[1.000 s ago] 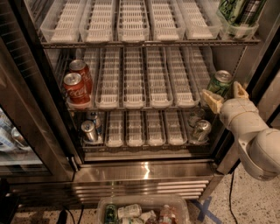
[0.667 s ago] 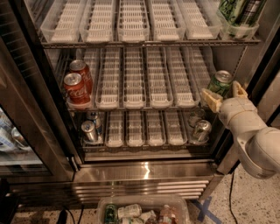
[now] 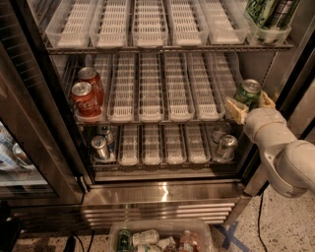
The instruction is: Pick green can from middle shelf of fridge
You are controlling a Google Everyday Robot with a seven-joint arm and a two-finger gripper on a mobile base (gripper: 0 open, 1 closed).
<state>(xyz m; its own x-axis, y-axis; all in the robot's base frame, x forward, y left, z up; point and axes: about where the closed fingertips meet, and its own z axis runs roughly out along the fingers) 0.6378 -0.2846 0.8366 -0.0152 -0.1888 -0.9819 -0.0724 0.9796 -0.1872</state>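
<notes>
The green can [image 3: 248, 91] stands upright at the front right end of the middle shelf [image 3: 152, 119] of the fridge [image 3: 162, 194]. It has a green body and a silver top. My gripper [image 3: 250, 105] reaches in from the right, with one cream finger [image 3: 235, 109] on the can's left side and the other on its right, not yet touching the can. The white arm [image 3: 278, 147] runs down to the lower right. The can's base is hidden behind the gripper.
Two red cola cans [image 3: 86, 96] stand at the left of the middle shelf. Silver cans sit on the bottom shelf at the left [image 3: 101, 146] and right [image 3: 226, 146]. Dark green cans [image 3: 266, 14] fill the top right lane. A clear bin of bottles [image 3: 162, 238] stands on the floor.
</notes>
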